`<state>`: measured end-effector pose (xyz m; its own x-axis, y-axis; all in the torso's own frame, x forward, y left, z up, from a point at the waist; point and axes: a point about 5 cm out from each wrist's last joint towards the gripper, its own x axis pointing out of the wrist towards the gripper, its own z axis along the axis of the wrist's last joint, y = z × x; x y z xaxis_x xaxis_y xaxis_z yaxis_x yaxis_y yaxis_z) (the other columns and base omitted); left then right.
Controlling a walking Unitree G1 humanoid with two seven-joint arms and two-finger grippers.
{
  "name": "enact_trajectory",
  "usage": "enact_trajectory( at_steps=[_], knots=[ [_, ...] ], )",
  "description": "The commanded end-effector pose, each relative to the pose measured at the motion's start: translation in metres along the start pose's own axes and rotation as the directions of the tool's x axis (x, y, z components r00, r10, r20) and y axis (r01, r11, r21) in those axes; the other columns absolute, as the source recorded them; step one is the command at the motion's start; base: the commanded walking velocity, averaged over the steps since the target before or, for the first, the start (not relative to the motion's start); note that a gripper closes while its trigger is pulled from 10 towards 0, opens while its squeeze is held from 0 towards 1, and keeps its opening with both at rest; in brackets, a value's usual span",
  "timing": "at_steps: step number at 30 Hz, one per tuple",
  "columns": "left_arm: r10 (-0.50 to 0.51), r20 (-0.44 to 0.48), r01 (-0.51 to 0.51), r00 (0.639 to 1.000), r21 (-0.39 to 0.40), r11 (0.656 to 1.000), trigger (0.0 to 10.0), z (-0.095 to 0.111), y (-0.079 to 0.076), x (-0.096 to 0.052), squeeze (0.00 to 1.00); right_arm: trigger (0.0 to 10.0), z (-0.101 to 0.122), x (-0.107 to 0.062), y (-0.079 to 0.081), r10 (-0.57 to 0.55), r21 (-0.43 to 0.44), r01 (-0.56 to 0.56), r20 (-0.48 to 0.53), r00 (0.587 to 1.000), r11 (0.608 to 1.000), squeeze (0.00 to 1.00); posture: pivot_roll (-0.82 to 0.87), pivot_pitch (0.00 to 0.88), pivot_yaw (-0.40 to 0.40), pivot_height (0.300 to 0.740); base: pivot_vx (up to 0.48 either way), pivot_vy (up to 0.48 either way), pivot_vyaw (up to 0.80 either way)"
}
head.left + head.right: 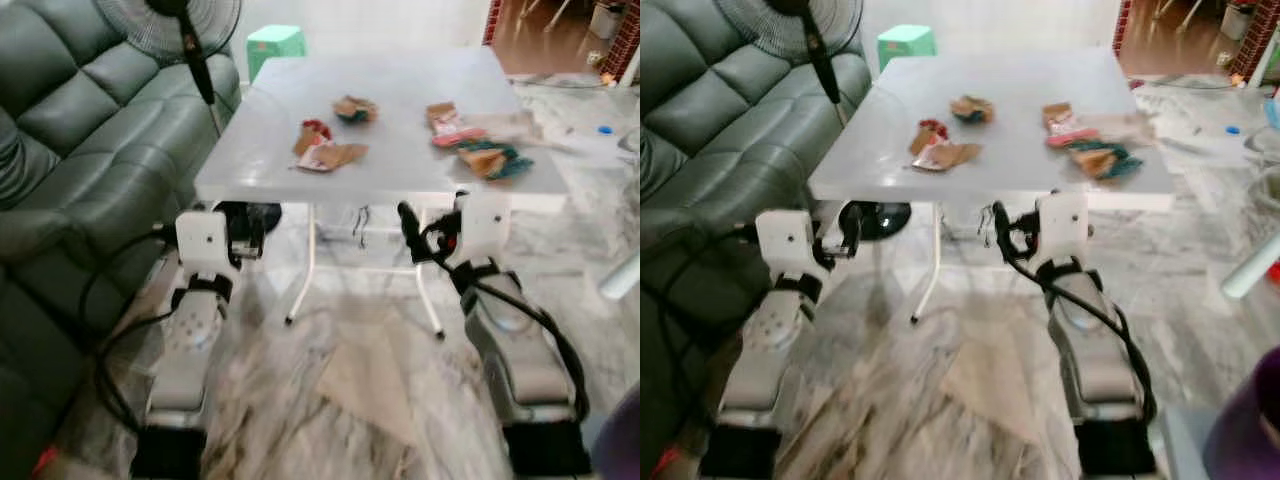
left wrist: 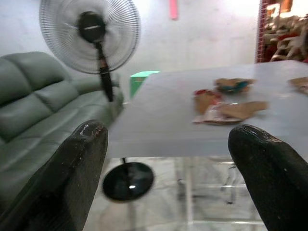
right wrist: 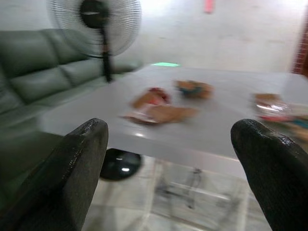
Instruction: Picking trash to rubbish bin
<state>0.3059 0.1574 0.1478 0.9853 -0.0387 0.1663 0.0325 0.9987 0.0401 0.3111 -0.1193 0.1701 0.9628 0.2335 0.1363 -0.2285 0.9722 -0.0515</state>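
A square white table (image 1: 270,150) with a smooth matte top and thin white metal legs stands on a marbled grey floor (image 1: 350,400). Crumpled snack wrappers lie on it: a brown and red wrapper (image 1: 322,147) toward the sofa side, a small brown and teal wrapper (image 1: 354,109) farther back at the middle, and a pink, orange and teal heap of wrappers (image 1: 478,142) on the robot's right. The left end effector (image 2: 168,159) is held low before the table's near edge, its two rounded black fingers (image 2: 72,173) wide apart and holding nothing. The right end effector (image 3: 168,159) sits likewise before the near edge, fingers spread and empty. A quilted grey-green leather sofa (image 1: 70,150) is on the left, with a black pedestal fan (image 2: 91,38) on a round base beside it and a green plastic stool (image 1: 273,42) behind the table.
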Motion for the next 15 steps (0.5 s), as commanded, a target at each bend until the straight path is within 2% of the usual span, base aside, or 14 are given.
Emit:
enact_trajectory(
  at_steps=[1,15],
  knots=[
    [-0.037,0.04,0.038,0.998,-0.031,0.999,10.0,0.0083,-0.0077,0.0006,0.0,10.0,0.0035,0.0002,-0.0072,-0.019,-0.018,0.019,0.013,1.0,1.0,0.0,-0.05,0.025,0.058,0.74,0.296,0.0,0.0],
    [-0.053,0.044,0.055,0.998,-0.043,0.998,10.0,0.0084,-0.0076,0.001,0.0,10.0,0.0044,0.0013,-0.0059,-0.019,-0.026,0.019,0.022,1.0,0.999,0.0,-0.05,0.024,0.06,0.74,0.442,0.0,0.0]
  ],
)
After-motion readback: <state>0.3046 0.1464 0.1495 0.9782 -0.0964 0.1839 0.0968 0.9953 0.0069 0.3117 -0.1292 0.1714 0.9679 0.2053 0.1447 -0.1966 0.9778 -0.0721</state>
